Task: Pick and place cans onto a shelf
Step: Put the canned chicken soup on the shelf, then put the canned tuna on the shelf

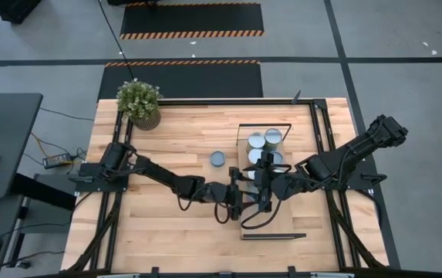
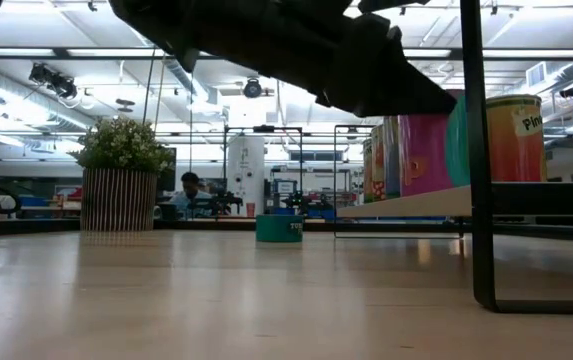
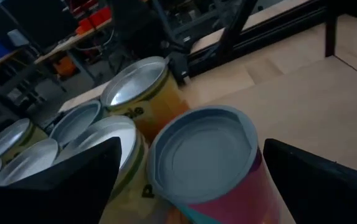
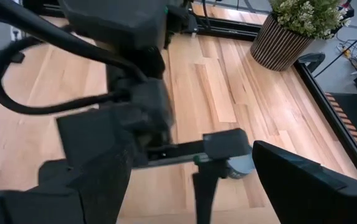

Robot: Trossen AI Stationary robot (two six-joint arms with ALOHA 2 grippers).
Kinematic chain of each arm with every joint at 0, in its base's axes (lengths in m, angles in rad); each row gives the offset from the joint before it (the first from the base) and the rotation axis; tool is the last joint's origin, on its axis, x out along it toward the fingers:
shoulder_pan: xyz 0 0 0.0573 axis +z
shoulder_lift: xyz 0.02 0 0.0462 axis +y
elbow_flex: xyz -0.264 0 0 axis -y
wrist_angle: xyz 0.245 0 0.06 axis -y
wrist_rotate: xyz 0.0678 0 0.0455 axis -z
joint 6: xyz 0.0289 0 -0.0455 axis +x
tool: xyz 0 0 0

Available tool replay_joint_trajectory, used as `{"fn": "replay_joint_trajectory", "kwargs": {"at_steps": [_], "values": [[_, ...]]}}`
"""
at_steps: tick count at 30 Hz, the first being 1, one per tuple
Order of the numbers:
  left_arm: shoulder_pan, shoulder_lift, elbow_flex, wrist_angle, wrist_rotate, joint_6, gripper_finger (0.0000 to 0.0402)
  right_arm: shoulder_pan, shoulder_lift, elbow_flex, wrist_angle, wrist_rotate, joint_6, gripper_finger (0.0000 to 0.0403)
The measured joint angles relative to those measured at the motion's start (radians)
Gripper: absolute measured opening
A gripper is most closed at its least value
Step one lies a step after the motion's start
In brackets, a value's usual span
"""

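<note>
Left tool (image 3: 192, 149) first, in its own wrist view: my two dark fingers (image 3: 72, 180) stand wide open, one on each side of a can with a grey lid (image 3: 203, 152) and pink and teal sides. I see a gap on both sides, so I am around it, not gripping it. Just beside that can stands a cluster of silver-topped cans (image 3: 113, 124), packed against each other on the shelf.

Right wrist view: my right tool (image 4: 194, 146) is open as well, with nothing between its fingers. Past them lie my left arm (image 4: 113, 37) and one lone can (image 4: 243, 165) standing on the bare worktop (image 4: 228, 81) off the shelf. A potted plant (image 4: 296, 25) stands farther out from the shelf.

High view: both arms meet over the middle of the shelf (image 1: 271, 220), the left arm reaching in across its long side, the right across the opposite side. Silver can tops show on the shelf's far half. The lone can sits on the worktop just beside the shelf's long side.

Low view: the shelf board carries upright cans, among them an orange can (image 2: 514, 138) and the pink and teal one. A dark arm hangs over the shelf. The lone can stands on the worktop to the left of the shelf, and a person (image 2: 191, 190) sits far behind it.
</note>
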Motion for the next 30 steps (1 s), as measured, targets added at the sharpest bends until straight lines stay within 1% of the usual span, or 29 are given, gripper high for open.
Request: {"fn": "replay_joint_trajectory", "kwargs": {"at_steps": [3, 7, 9, 10, 13, 16, 18, 21, 24, 27, 30], "values": [[-0.013, -0.007, 0.000, -0.024, -0.014, 0.001, 0.0399, 0.003, 0.000, 0.000, 0.001, -0.002, 0.000, 0.0338], [-0.063, -0.049, 0.000, -0.096, -0.140, 0.084, 0.0399, 0.005, 0.000, 0.000, 0.001, 0.001, -0.009, 0.0338], [-0.088, -0.082, 0.000, -0.174, -0.198, 0.111, 0.0399, 0.004, -0.003, 0.000, -0.001, 0.014, -0.017, 0.0338], [-0.097, -0.099, 0.000, -0.222, -0.206, 0.114, 0.0399, 0.004, -0.006, 0.000, 0.000, 0.015, -0.022, 0.0338], [-0.112, -0.154, 0.001, -0.402, -0.190, 0.073, 0.0399, 0.007, -0.014, 0.000, 0.000, 0.015, -0.026, 0.0338], [-0.095, -0.192, -0.005, -0.556, -0.131, -0.062, 0.0399, 0.013, -0.025, 0.000, 0.001, 0.015, -0.026, 0.0338], [-0.067, -0.205, -0.033, -0.616, -0.090, -0.152, 0.0399, 0.016, -0.028, 0.000, 0.000, 0.018, -0.026, 0.0338], [-0.020, -0.213, -0.108, -0.651, -0.050, -0.264, 0.0399, 0.015, -0.028, 0.000, -0.002, 0.019, -0.024, 0.0338], [0.020, -0.213, -0.181, -0.645, -0.020, -0.317, 0.0399, 0.015, -0.028, 0.000, -0.004, 0.020, -0.019, 0.0338], [0.055, -0.213, -0.204, -0.626, 0.004, -0.379, 0.0399, 0.015, -0.028, 0.000, 0.001, 0.022, -0.034, 0.0338], [0.080, -0.220, -0.207, -0.655, 0.004, -0.375, 0.0399, 0.015, -0.028, 0.000, 0.008, 0.023, -0.044, 0.0338]]}}
